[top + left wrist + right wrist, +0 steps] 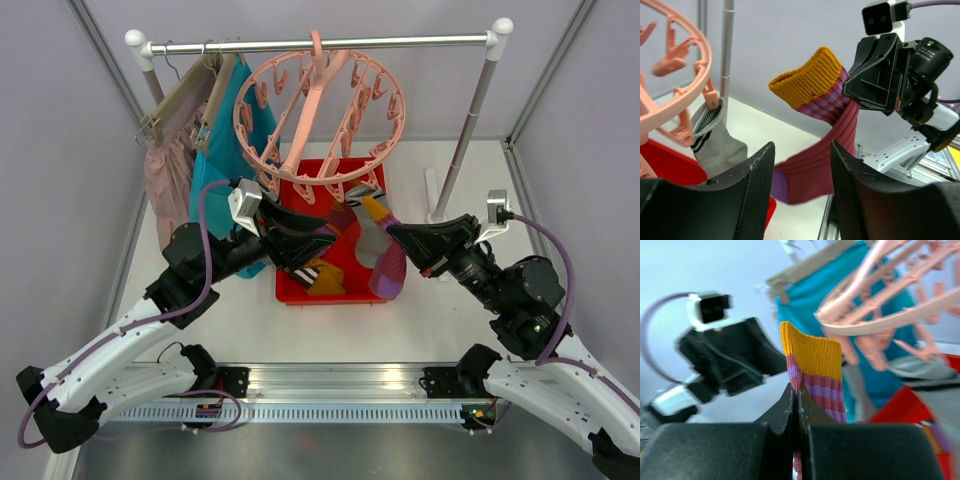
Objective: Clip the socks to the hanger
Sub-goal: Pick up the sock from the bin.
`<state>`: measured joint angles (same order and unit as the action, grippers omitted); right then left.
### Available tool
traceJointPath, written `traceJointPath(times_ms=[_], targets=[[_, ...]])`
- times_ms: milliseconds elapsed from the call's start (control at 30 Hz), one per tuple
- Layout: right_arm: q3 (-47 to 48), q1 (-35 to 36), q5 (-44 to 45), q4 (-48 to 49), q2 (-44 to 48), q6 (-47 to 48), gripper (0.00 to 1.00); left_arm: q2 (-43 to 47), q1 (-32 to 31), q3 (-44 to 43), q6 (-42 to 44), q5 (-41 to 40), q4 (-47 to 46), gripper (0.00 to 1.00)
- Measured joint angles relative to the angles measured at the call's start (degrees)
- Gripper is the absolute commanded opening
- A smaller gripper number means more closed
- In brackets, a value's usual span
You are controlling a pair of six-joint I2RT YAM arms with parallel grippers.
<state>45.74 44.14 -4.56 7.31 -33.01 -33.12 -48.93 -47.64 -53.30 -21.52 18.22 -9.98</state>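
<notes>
Overhead view, bases at 6 o'clock.

- The hanger (304, 120) hangs by its hook from the rail (400, 42) at 12 o'clock. Its ring is tilted and sits above the far edge of the red bin (285, 288) on the desk (450, 320).
- Your right end effector (796, 390) reaches in from 4 o'clock. Its fingers are pressed together, pinching the striped sock (807, 82) just under the mustard cuff. The cuff stands up above the pinch, and the maroon and purple ribbed body hangs down below it.
- Your left end effector (802, 150) comes in from 8 o'clock with its fingers spread. In its wrist view the sock's lower body shows through the gap between the fingers. You cannot tell from these views whether either pad touches it.
- The two end effectors face each other over the bin, near one another, at about the hanger's 6 o'clock.
- A grey sock (715, 145) with dark cuff stripes is clipped to the ring and hangs from one clip.
- The bin holds a black-and-white striped sock (315, 272), with something mustard-coloured beside it.
- A teal garment (225, 130) and a pale pink garment (165, 180) hang from the rail at 10 to 11 o'clock, left of the hanger.
</notes>
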Motion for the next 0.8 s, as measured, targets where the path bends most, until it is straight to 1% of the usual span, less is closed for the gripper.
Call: traceJointPath(times_ms=[167,333,567,800], targets=[[0.2,0.0,-6.6,6.2,-0.7,-7.5,0.0,-1.0,0.0,0.3,-1.4,3.4,-5.6,0.56],[0.5,0.0,-11.2,13.3,-3.2,-14.3,0.0,-1.9,0.0,0.4,-3.0,6.6,-11.0,0.57],[1.0,0.0,-13.7,19.9,-6.0,-20.2,0.0,-4.1,0.0,0.6,-5.9,9.4,-16.8,0.57],[1.1,0.0,-14.8,23.7,-8.1,-23.5,0.0,-6.9,0.0,1.1,-9.4,12.1,-24.3,0.57]])
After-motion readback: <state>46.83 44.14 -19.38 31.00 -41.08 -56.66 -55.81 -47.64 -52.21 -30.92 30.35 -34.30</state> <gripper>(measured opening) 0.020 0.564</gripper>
